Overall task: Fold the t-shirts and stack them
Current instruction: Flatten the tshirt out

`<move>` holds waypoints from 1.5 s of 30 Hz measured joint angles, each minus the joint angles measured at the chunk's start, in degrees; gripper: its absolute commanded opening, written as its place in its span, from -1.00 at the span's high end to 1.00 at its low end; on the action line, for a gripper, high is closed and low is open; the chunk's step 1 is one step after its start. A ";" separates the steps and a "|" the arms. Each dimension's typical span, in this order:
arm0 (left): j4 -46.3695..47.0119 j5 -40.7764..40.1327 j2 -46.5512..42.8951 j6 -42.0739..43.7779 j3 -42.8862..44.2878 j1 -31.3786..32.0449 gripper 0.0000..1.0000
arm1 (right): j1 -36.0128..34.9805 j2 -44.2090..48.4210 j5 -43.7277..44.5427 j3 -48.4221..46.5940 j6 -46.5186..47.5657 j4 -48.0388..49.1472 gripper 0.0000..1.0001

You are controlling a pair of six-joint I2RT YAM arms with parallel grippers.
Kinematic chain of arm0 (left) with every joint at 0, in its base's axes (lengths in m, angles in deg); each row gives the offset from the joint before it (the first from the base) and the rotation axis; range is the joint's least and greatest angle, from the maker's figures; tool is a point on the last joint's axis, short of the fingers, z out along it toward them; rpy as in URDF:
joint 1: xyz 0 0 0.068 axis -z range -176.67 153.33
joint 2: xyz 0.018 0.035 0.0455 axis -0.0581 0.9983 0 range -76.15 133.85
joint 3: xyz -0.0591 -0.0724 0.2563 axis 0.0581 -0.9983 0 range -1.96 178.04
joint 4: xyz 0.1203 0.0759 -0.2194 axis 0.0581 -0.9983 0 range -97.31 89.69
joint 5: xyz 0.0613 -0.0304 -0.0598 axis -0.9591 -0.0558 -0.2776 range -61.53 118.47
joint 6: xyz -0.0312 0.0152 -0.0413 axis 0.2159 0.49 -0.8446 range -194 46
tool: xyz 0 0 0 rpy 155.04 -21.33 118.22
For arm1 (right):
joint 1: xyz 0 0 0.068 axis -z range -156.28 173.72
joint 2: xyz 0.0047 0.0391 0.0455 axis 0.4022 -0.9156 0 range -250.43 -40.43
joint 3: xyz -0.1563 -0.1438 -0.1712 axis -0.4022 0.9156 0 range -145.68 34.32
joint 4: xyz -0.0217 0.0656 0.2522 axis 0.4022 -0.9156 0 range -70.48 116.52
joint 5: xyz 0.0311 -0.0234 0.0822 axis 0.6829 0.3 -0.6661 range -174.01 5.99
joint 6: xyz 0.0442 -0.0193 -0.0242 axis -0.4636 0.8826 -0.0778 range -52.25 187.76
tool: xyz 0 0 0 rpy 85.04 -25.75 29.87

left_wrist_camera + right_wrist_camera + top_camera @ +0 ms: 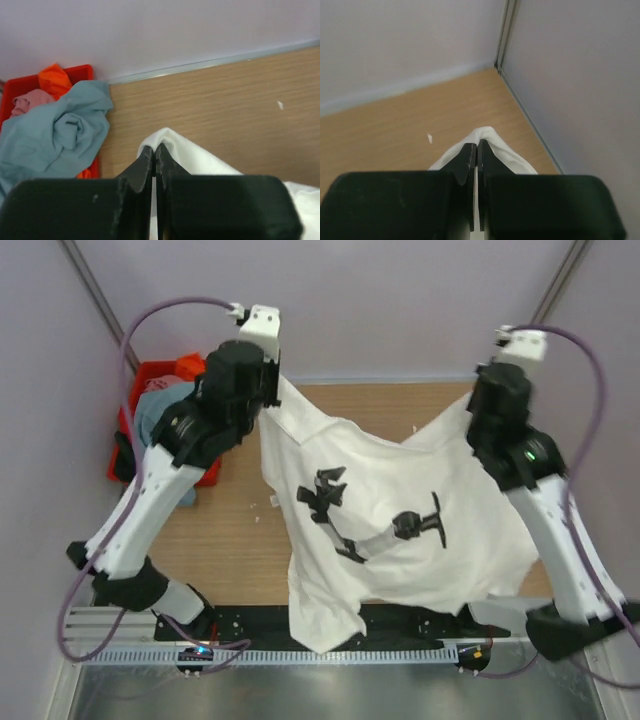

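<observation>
Clearly the job is near its start: no garment lies folded anywhere on the wooden bench [220, 530], and no stack exists. One white cloth t-shirt with a black chest print [400, 540] is strung up between the two arms across the middle of the top view. Its upper edge sags between them, and its lower hem trails over the bench's near edge at the bottom of the frame. The left claw [155, 151] is pressed closed on a fold of that white cloth, and the right claw [477, 148] is likewise closed on another pinch of it, with no gap showing between the fingers in either wrist view. Both arms rise from their bases and reach toward the far wall, the left to the upper left, the right to the upper right. In the red plastic crate [150, 372] at upper left lie a crumpled dusty grey-blue t-shirt [55, 135], an orange t-shirt [54, 80] and a pink t-shirt [27, 102]; by my reckoning all the folding and stacking remains.
</observation>
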 measured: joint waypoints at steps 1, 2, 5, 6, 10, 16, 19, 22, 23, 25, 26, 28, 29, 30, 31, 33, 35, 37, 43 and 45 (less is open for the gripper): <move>0.17 3.87 3.21 -0.85 0.96 -4.33 0.89 | 0.72 -6.84 0.17 1.01 -0.17 0.50 0.95; -0.96 8.04 9.31 -2.23 4.04 -9.84 0.58 | 2.21 -13.51 -0.46 1.03 -0.76 -0.07 0.61; -4.87 19.80 35.54 -6.91 29.97 -21.51 -0.99 | 8.74 -35.19 -3.48 -8.37 -4.85 -5.99 -0.85; -5.90 23.91 44.81 -8.79 39.12 -24.35 -0.99 | 11.08 -42.25 -4.37 -13.18 -6.25 -8.66 -0.99; -7.21 31.85 55.54 -14.60 30.53 -30.64 -0.99 | 17.07 -55.36 -7.08 -21.44 -8.72 -14.71 -1.00; -7.69 33.75 47.52 -17.00 5.75 -26.34 -1.00 | 16.63 -43.30 -10.10 -15.52 -10.60 -15.26 -0.99; -7.32 31.67 38.40 -16.96 5.31 -21.73 -0.99 | 15.78 -32.26 -14.14 -7.45 -12.20 -12.55 -0.99; -4.39 28.28 24.20 -17.18 -0.94 -16.72 -1.00 | 15.67 -23.26 -21.66 2.27 -13.86 -7.08 -1.00; -2.21 27.39 18.91 -17.73 -5.25 -15.37 -0.99 | 15.80 -21.20 -25.57 5.95 -14.49 -5.03 -0.99; -0.48 26.67 11.23 -18.47 -12.57 -13.66 -0.99 | 15.93 -20.81 -31.41 10.01 -15.19 -2.60 -0.99; 1.73 26.45 7.89 -19.28 -17.35 -13.27 -0.99 | 15.96 -21.90 -34.91 11.61 -15.45 -1.14 -0.99; 3.26 25.83 4.15 -20.57 -25.46 -13.31 -0.99 | 15.96 -25.81 -41.48 13.94 -16.11 1.49 -0.99; 3.63 25.55 3.19 -21.16 -29.00 -13.49 -0.99 | 15.96 -28.04 -44.33 14.86 -16.39 2.69 -1.00; 3.91 25.38 3.41 -21.42 -31.58 -13.53 -0.99 | 15.96 -29.75 -46.25 15.47 -16.59 3.39 -0.99; 4.39 25.18 4.04 -21.84 -34.84 -13.55 -0.99 | 15.93 -31.76 -48.48 16.09 -16.94 4.24 -1.00; 4.15 25.00 4.76 -22.45 -40.89 -13.29 -0.99 | 15.87 -35.23 -51.91 16.85 -17.90 5.77 -0.99; 3.37 24.74 4.28 -22.86 -45.22 -12.68 -0.99 | 15.87 -37.73 -54.60 17.49 -18.78 7.61 -0.99; 3.78 24.48 2.97 -23.58 -47.95 -12.28 -1.00 | 15.87 -39.34 -56.08 18.23 -19.58 9.42 -0.99; 7.91 24.61 -2.71 -27.04 -54.99 -11.65 -0.99 | 17.14 -40.59 -53.70 22.05 -21.20 11.47 -0.99; 8.48 24.70 -2.95 -27.78 -56.43 -11.13 -0.99 | 19.80 -40.59 -52.85 25.11 -22.58 12.87 -0.99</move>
